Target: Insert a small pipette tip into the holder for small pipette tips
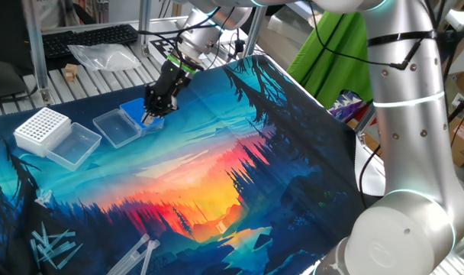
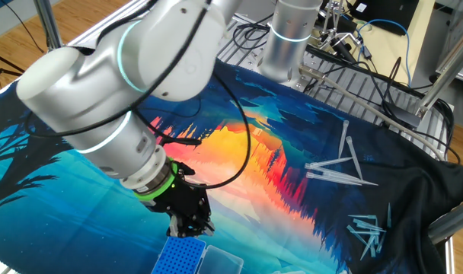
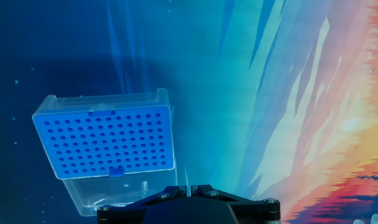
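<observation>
Gripper (image 3: 188,194) clamped on a thin clear pipette tip (image 3: 186,180), just beside blue holder (image 3: 108,142); no readable writing.

One fixed view looks across the printed mat (image 1: 240,168) from beside the arm. The other fixed view faces back toward the arm's base. The hand view looks down closely. All share the blue rack (image 3: 105,142).
</observation>
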You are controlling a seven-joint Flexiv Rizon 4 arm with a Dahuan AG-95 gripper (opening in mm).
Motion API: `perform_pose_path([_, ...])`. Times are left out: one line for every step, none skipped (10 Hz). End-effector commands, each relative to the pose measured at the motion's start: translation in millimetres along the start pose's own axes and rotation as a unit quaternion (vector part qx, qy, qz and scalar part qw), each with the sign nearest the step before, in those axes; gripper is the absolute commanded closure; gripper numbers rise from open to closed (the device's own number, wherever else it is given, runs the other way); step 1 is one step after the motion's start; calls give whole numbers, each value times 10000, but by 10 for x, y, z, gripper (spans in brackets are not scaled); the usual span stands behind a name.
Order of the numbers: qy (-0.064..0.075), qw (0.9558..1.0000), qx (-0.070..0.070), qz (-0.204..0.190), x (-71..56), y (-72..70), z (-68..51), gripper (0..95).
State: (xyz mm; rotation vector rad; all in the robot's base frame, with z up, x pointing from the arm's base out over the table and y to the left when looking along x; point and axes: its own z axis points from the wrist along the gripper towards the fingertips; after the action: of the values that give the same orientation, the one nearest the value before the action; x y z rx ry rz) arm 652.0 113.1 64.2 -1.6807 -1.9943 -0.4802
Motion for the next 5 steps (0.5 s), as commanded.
perform_pose_path([0, 10000, -13, -9, 6, -18, 2, 950])
perform_pose_path([74, 10000, -26, 30, 5, -14, 7, 950])
perform_pose_path([118, 9999, -31, 72, 5, -12, 10, 950])
perform_pose_path([144, 9998, -32, 119, 4, -8, 15, 950])
perform_pose_path([163, 9998, -33, 116, 5, -5, 19, 950])
